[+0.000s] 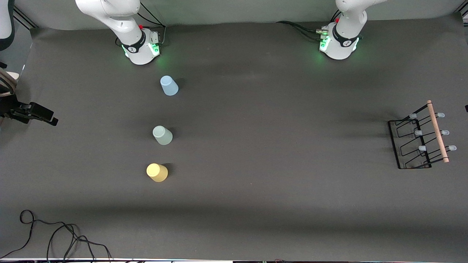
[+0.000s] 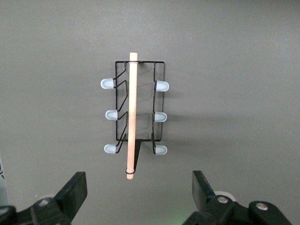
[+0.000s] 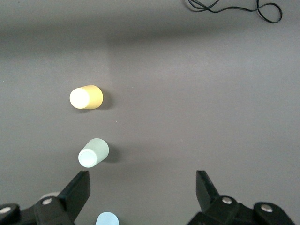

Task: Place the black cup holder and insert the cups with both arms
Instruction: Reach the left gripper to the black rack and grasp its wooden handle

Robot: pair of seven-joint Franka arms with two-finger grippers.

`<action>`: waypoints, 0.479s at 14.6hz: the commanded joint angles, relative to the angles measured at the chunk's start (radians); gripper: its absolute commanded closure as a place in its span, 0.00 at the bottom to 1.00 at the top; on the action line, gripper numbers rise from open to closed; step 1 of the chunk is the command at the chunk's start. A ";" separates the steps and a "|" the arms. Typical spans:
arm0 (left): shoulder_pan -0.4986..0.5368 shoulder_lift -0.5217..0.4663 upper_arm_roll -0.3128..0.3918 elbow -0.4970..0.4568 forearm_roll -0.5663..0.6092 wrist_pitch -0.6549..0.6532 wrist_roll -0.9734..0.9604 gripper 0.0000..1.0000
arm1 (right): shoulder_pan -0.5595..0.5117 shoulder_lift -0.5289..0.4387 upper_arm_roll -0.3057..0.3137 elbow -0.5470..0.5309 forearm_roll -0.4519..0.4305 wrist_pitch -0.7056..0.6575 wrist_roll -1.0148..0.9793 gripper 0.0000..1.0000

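Observation:
The black cup holder (image 1: 437, 132) stands on the table at the left arm's end, wooden rod on top, pale-capped prongs on both sides. In the left wrist view the holder (image 2: 132, 117) lies below, and my left gripper (image 2: 139, 187) hangs open and empty high above the table beside it. The pale blue cup (image 1: 169, 85), pale green cup (image 1: 162, 135) and yellow cup (image 1: 157, 172) stand in a row toward the right arm's end, the blue one farthest from the front camera. My right gripper (image 3: 143, 185) hangs open and empty high over the blue cup (image 3: 107, 219) and green cup (image 3: 93, 153); the yellow cup (image 3: 86, 97) shows too.
My right gripper (image 1: 29, 112) juts into the front view from the left. A loose black cable (image 1: 55, 237) lies at the edge nearest the front camera; it also shows in the right wrist view (image 3: 234, 9). Neither gripper shows whole in the front view.

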State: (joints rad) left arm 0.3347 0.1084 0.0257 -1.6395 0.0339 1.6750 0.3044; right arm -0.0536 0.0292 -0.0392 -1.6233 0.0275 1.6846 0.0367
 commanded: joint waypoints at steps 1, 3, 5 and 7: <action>0.013 -0.055 -0.007 -0.149 0.018 0.113 0.027 0.00 | -0.011 0.014 0.004 0.022 -0.012 -0.016 0.003 0.00; 0.030 -0.044 -0.007 -0.206 0.018 0.198 0.047 0.00 | -0.009 0.023 0.004 0.026 -0.012 -0.016 -0.011 0.00; 0.061 -0.042 -0.004 -0.293 0.018 0.314 0.096 0.00 | -0.002 0.024 0.005 0.026 -0.012 -0.016 -0.011 0.00; 0.069 -0.023 -0.004 -0.347 0.015 0.376 0.096 0.00 | 0.000 0.024 0.005 0.025 -0.012 -0.016 -0.008 0.00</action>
State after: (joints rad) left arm 0.3856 0.1060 0.0273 -1.9019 0.0383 1.9819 0.3758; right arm -0.0535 0.0420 -0.0381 -1.6233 0.0275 1.6846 0.0367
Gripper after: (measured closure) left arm 0.000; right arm 0.000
